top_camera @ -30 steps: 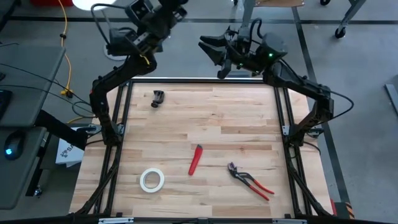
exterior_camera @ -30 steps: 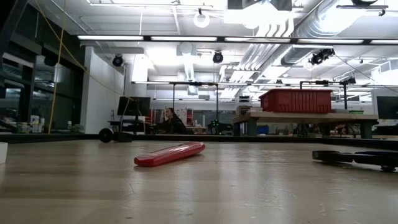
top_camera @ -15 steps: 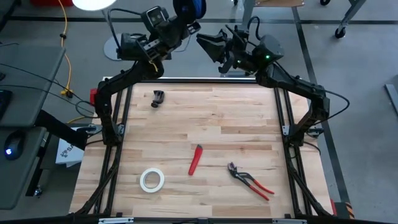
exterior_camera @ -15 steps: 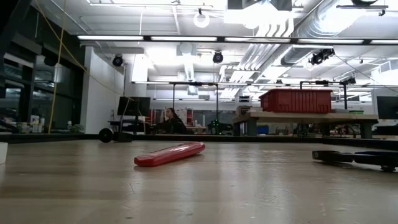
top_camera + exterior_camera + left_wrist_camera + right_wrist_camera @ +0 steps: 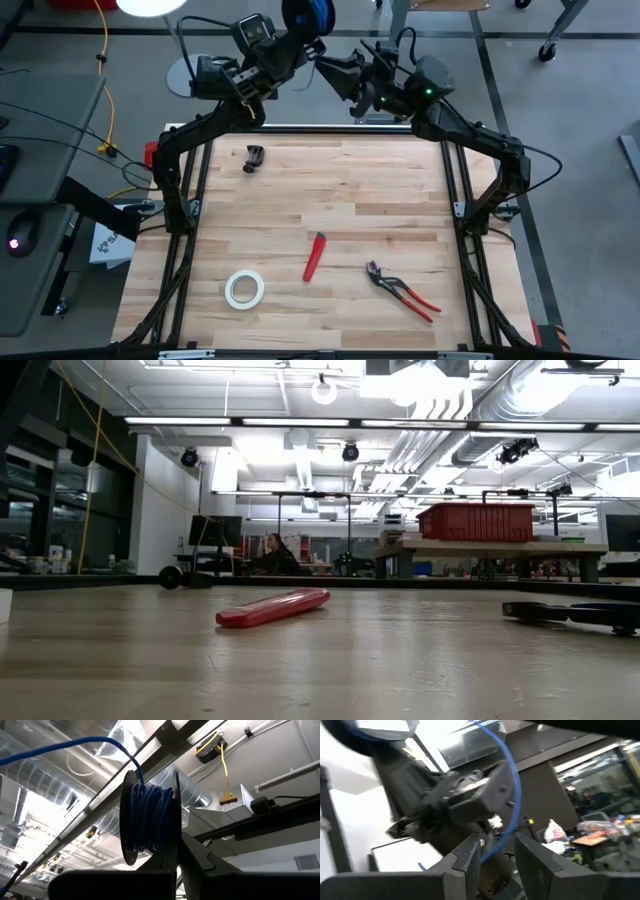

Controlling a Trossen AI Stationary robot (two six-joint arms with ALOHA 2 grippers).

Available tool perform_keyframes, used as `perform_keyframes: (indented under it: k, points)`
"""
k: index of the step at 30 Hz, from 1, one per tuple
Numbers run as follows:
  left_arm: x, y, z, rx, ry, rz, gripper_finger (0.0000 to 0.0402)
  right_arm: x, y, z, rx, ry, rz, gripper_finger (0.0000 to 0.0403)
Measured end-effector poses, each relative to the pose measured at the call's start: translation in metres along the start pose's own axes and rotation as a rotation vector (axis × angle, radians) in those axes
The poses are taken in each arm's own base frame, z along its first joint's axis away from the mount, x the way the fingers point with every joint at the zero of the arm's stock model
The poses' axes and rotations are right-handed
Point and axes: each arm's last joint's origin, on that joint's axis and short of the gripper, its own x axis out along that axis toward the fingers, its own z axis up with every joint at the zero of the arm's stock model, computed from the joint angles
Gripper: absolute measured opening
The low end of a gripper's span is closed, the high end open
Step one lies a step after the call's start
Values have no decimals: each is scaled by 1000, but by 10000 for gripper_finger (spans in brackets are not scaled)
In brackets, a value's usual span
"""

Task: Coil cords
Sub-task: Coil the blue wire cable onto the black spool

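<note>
A: High view first. Where was the left gripper (image 5: 300,40)?
B: Raised past the table's far edge, clamped tight on the spool (image 5: 306,14), which was wound with blue wire (image 5: 147,822). Left wrist view showed the spool's black flange pinched between the fingers (image 5: 192,865), with one strand leaving the spool's upper edge and arcing away.
A: Right gripper (image 5: 335,72)?
B: Also up beyond the far edge, just beside the left one, tips pointing at it. Right wrist view had the jaws partly apart with the blue wire (image 5: 507,795) curving down between the fingers (image 5: 465,860). Couldn't tell if the pads actually touched it.
A: Table (image 5: 380,200)?
B: Wood top. Small black clamp (image 5: 254,158) near the far left corner, white tape roll (image 5: 244,289) near the front left, red tool (image 5: 315,256) mid-table, red-handled pliers (image 5: 402,291) to its right.
A: Low view?
B: The red tool (image 5: 273,607) lying flat, the pliers' dark jaws (image 5: 570,612) at the right, the small black clamp at the far left and the edge of the tape roll at the left border. No arms in it. Person seated far back in the room.
</note>
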Motion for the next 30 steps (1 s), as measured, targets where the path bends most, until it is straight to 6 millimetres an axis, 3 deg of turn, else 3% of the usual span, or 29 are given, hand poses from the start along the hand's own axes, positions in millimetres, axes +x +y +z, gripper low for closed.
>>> perform_keyframes:
  k: [13,24,27,30]
  points:
    - [-1,5,-7,-43,13,7,0,2,-8,-4,219,12,-26,110]
    - [-1,5,-6,-47,13,8,0,2,-8,-4,222,20,-16,105]
    - [-1,5,-6,-44,13,5,0,2,-7,-5,197,31,0,84]
    - [-3,7,-3,-37,17,5,0,1,-7,-6,143,54,-8,23]
